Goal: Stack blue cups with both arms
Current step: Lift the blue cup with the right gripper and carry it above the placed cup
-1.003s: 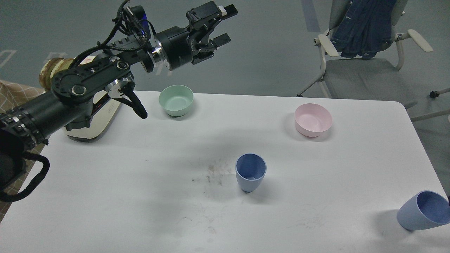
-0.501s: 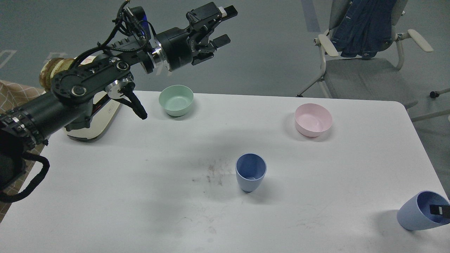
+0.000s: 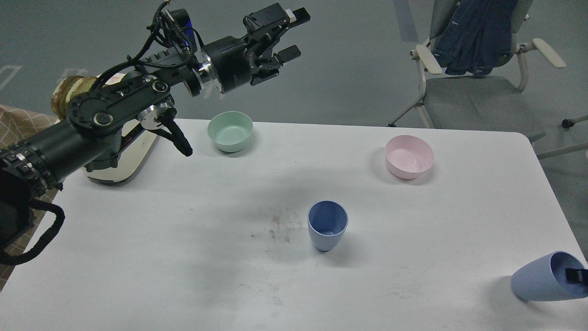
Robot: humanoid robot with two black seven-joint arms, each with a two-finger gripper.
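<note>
One matte blue cup stands upright near the middle of the white surface, smooth-walled and tapering to a narrow rounded base, right beside a patch of dark scuffs. The second blue cup is roughly upright at the right edge, mouth facing up, with a black fingertip of the right gripper just inside its rim, though with so little of it in view I cannot tell whether those jaws are clamped on the wall. Up high, the left gripper hangs beyond the rounded mint-green bowl, jaws parted and empty, while the glossy pink bowl sits well apart on the right.
</note>
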